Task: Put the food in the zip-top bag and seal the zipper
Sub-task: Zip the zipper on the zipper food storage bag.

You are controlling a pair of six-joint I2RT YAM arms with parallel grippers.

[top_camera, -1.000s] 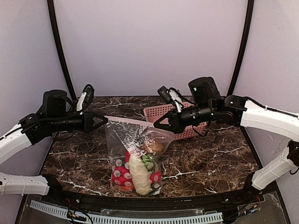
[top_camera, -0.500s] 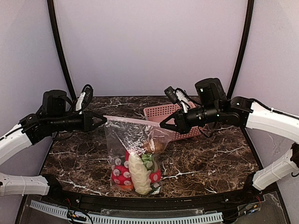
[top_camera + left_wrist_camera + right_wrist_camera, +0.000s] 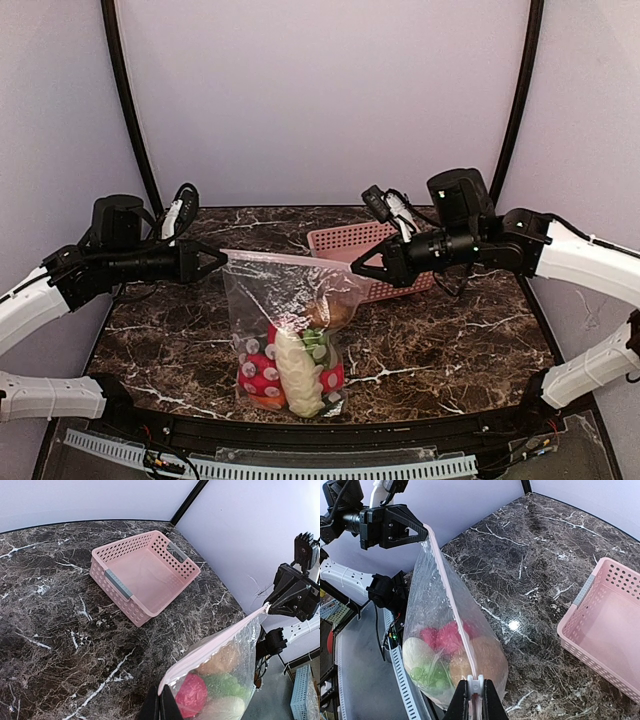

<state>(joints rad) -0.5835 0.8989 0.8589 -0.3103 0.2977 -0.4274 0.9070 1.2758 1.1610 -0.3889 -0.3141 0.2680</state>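
Top external | zip-top bag [image 3: 285,300] strung between | left tool [image 3: 222,259] clamps corner | right tool [image 3: 353,275] clamps zipper [image 3: 290,260]

top external: fixed high behind the arm bases, looking forward and down over the whole marble table [image 3: 450,340]. left wrist: close above the left gripper [image 3: 160,709], facing rightward across the table. right wrist: close above the right gripper [image 3: 473,701], facing leftward. all three views share the zip-top bag [image 3: 285,295] and pink basket [image 3: 335,242]; each wrist view shows the opposite gripper.
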